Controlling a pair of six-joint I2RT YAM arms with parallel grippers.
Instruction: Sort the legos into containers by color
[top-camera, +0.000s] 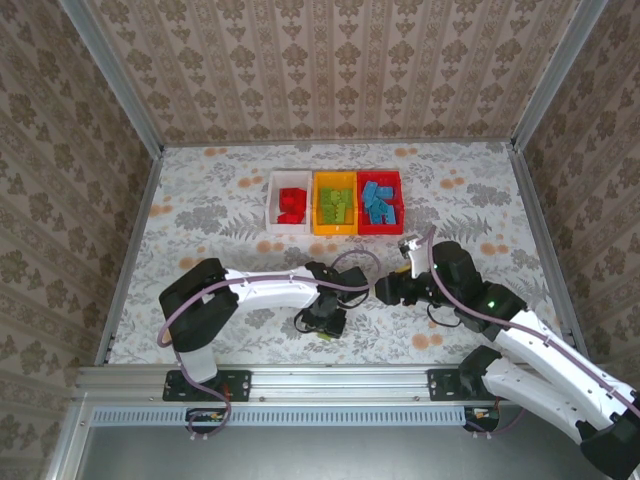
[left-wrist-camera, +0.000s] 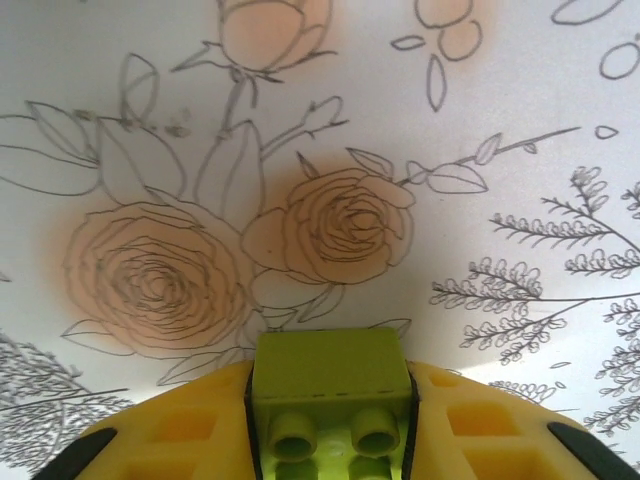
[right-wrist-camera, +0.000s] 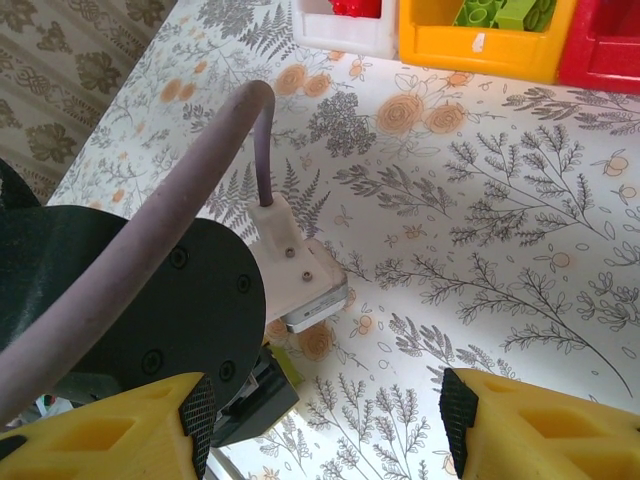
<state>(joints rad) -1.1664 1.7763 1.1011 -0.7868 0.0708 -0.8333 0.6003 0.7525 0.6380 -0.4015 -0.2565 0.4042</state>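
The table (top-camera: 200, 200), under a floral cloth, is walled on three sides by patterned panels (top-camera: 340, 60), with a metal rail (top-camera: 330, 380) along its near edge; the left arm (top-camera: 265, 288) stretches across the near middle, and its black wrist and purple cable (right-wrist-camera: 150, 215) sit close in front of the right gripper (right-wrist-camera: 325, 415), whose yellow fingers stand wide apart with nothing between them. Three bins touch in a row at the far middle: the white bin (top-camera: 288, 229) holds red bricks (top-camera: 291, 204); the yellow-orange bin (top-camera: 335, 231) holds green bricks (top-camera: 336, 205); the red bin (top-camera: 380, 230) holds blue bricks (top-camera: 379, 200). The left gripper (left-wrist-camera: 330, 440) is clamped on a lime green brick (left-wrist-camera: 330, 365), pads against both its sides, studs toward the wrist camera; the brick is well short of the bins, near the rail. Bare cloth lies open to the far left, and between the grippers and the bins.
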